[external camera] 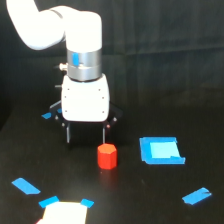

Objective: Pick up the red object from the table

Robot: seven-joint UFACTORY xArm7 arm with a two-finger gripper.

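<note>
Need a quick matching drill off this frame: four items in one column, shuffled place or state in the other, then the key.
Items:
1. red object
2. blue square
3. gripper
4. white patch

Descriptions:
A. at the bottom edge of the exterior view, blue tape at its top corners
B. flat on the table, on the exterior view's right of the red block
C. fingers spread and pointing down, nothing between them
D. standing upright just below the right-hand finger in the exterior view

Pairs: 1-D, 2-B, 3-C, 4-A
</note>
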